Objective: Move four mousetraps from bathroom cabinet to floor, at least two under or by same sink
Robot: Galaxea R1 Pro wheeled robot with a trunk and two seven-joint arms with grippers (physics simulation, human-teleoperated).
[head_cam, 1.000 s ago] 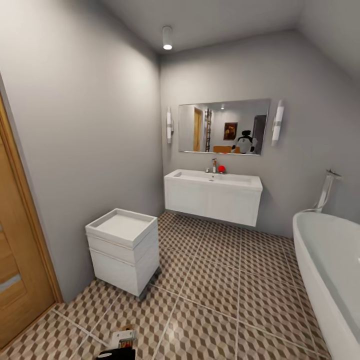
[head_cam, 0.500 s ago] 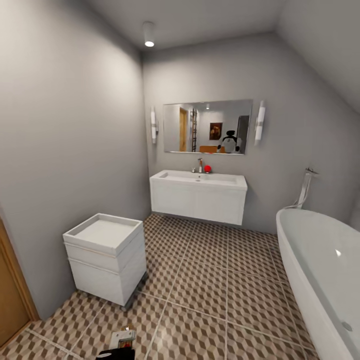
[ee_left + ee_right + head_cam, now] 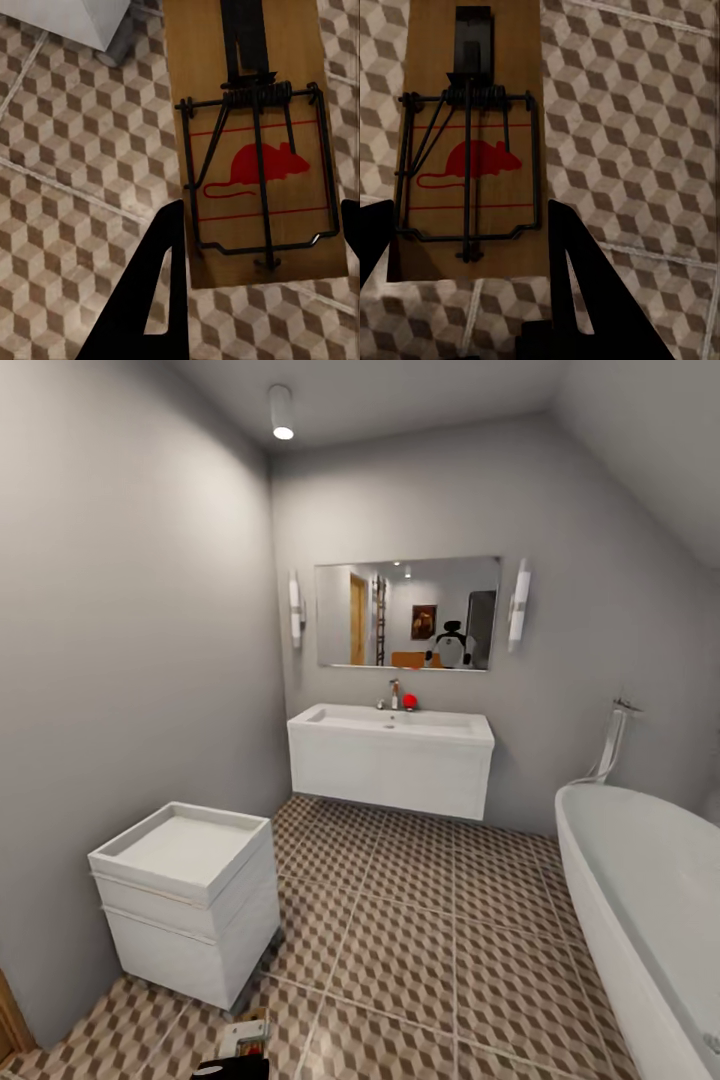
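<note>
Bathroom seen from the head view: stood facing the bathroom floor (image 3: 420,950) of cube-patterned tiles, with a white sink (image 3: 390,758) hung on the far wall under a mirror (image 3: 405,612). Noted a tap (image 3: 394,694) and a small red object (image 3: 409,702) on the sink's back edge, a lit ceiling lamp (image 3: 281,412) above, a white boxy unit (image 3: 185,895) against the left wall and a white bathtub (image 3: 640,905) along the right. Caught a small pale and dark shape (image 3: 240,1048) at the lower edge of the picture, too small to tell apart.

Left wrist view: found the left gripper (image 3: 262,217) clamped on the first mousetrap (image 3: 255,142), one black finger (image 3: 150,292) pressed against one long edge of the tan board and the other finger just showing at the opposite edge. Held the board flat between the fingers and reaching out past their tips, wire spring and red mouse print facing the camera. Saw patterned tiles beyond the fingers, well below the trap, and a corner of the white unit with a grey foot (image 3: 116,52) past the board's far end.

Right wrist view: found the right gripper (image 3: 469,217) likewise closed on the second mousetrap (image 3: 472,150), black fingers (image 3: 577,277) against both long edges, board jutting forward from the tips, print and wire up. Saw tiled floor beyond it, apart from the trap
</note>
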